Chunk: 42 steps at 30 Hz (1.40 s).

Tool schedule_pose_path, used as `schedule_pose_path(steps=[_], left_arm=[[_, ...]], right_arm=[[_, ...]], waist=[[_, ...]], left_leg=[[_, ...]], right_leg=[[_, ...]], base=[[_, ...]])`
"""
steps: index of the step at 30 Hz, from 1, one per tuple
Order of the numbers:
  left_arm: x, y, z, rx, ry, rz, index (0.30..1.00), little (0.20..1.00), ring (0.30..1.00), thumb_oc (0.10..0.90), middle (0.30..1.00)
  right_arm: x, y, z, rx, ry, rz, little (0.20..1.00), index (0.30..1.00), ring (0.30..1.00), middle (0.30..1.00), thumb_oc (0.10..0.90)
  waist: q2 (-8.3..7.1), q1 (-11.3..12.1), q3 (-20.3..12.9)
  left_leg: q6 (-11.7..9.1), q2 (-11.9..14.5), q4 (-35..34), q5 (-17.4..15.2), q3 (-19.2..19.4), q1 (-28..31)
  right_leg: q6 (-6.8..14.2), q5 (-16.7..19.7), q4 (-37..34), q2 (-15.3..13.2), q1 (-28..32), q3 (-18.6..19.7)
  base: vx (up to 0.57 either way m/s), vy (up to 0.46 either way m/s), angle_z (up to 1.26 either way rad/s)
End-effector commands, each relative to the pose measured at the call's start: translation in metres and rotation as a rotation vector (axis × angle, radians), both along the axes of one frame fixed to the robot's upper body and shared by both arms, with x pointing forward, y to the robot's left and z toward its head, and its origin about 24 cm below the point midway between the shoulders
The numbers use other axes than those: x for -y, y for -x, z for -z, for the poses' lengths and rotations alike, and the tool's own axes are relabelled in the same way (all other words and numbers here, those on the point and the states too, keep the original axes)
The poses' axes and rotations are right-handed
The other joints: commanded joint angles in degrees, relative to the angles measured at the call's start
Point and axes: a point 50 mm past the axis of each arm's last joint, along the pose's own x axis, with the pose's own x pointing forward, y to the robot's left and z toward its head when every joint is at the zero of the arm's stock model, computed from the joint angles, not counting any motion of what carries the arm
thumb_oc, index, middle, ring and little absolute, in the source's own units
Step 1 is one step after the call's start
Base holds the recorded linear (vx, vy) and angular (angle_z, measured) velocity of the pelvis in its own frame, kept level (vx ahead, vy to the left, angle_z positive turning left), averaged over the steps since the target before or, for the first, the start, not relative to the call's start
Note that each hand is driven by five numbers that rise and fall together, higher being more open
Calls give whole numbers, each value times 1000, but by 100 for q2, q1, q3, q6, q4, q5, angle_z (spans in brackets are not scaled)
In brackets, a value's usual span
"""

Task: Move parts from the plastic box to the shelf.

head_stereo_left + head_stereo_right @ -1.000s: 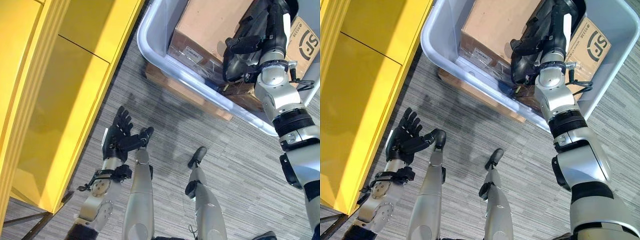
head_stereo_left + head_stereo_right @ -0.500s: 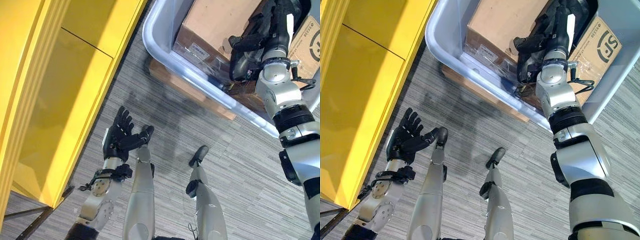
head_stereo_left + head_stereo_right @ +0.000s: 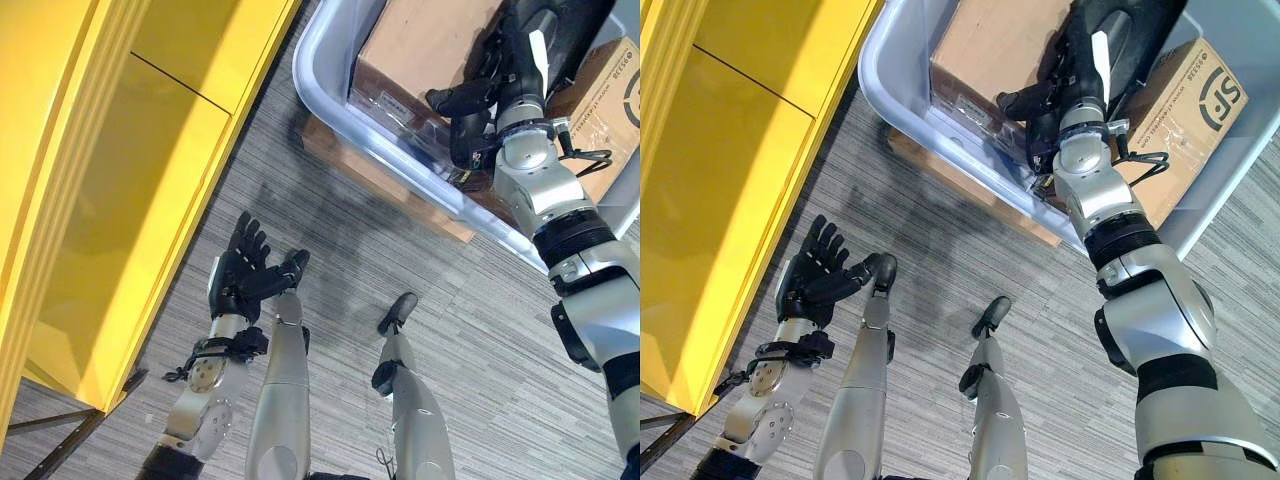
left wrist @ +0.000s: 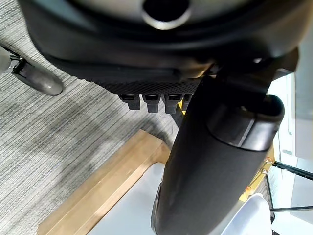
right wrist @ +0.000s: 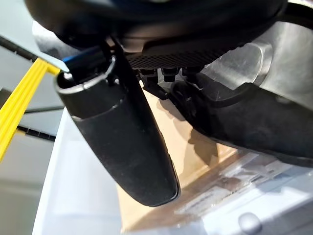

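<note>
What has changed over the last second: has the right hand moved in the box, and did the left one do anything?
The right hand has reached further into the grey plastic box, sliding toward the robot's left over the brown cardboard box; whether it has gripped anything cannot be seen. The left hand stays open above the floor beside the yellow shelf. The second cardboard box has not moved.

Left hand (image 4: 161,54) looms up close, thumb (image 4: 215,161) sticking out big; past it there's striped grey carpet (image 4: 63,127) and a wood plank (image 4: 102,188).
</note>
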Motion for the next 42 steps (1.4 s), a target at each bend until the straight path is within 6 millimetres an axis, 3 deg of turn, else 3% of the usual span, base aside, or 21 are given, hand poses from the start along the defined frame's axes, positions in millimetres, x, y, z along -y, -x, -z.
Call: schedule_pose_path(steps=[1,6,9,23,28,30,32,34,38,39,42], left_arm=[[-1,12,-25,143,38,17,1000,1000,1000,900,1000],[-3,12,-26,148,36,12,1000,1000,1000,900,1000],[-6,13,-26,150,27,1,1000,1000,1000,900,1000],[-13,17,-29,167,10,-22,1000,1000,1000,900,1000],[-17,18,-30,173,-5,-35,1000,1000,1000,900,1000],[-18,19,-30,175,-8,-37,1000,1000,1000,900,1000],[-18,18,-33,186,-10,-33,1000,1000,1000,900,1000],[-18,19,-32,184,-7,-33,1000,1000,1000,900,1000],[-16,18,-31,182,-9,-31,1000,1000,1000,900,1000],[-16,17,-32,188,-10,-30,1000,1000,1000,900,1000],[-17,17,-30,178,-12,-35,1000,1000,1000,900,1000]], right_arm=[[-14,27,-80,294,128,-88,1000,1000,1000,1000,900],[-31,35,-87,341,234,-130,1000,1000,1000,1000,900],[-55,49,-93,410,385,-197,1000,1000,1000,1000,900],[-72,67,-99,475,696,-214,1000,1000,1000,1000,900],[-66,70,-99,473,853,-162,1000,1000,1000,1000,900],[-55,68,-100,450,930,-99,1000,1000,1000,1000,900],[-51,68,-102,449,934,-82,1000,1000,1000,1000,900],[-39,61,-96,400,910,-56,1000,1000,1000,1000,900],[-27,54,-90,356,837,-41,1000,1000,1000,1000,900],[-25,54,-90,355,824,-35,1000,1000,1000,1000,900],[-23,50,-83,328,788,-47,1000,1000,1000,1000,900]], waist=[[-85,110,-44],[-118,118,-44],[-167,114,-44],[-265,160,-44],[-321,116,-44],[-343,103,-44],[-330,104,-44],[-353,79,-44],[-336,56,-44],[-328,64,-44],[-327,55,-44]], left_leg=[[237,-115,-120,-126,426,7],[244,-112,-107,-136,422,16],[241,-121,-117,-141,424,34],[240,-124,-112,-147,381,66],[232,-96,-109,-148,393,83],[232,-85,-108,-151,395,100],[287,-88,-106,-3,416,-23],[234,-73,-93,-156,408,99],[239,-63,-95,-144,415,96],[295,-68,-89,-7,448,-19],[240,-60,-79,-146,422,86]], right_leg=[[433,-1433,527,-90,1444,215],[438,-1420,511,-81,1476,219],[445,-1422,476,-66,1514,196],[438,-1448,468,-29,1592,172],[442,-1451,476,-25,1593,186],[437,-1461,472,-20,1608,197],[422,-1375,473,-20,1501,152],[438,-1459,480,-11,1600,198],[433,-1454,494,-10,1578,214],[416,-1372,494,-11,1474,180],[431,-1457,502,-10,1561,236]], base=[[0,0,0],[0,0,0],[0,0,0],[0,0,0],[0,0,0],[0,0,0],[-64,30,0],[22,-19,0],[-7,0,0],[0,0,0],[-7,-2,-1]])
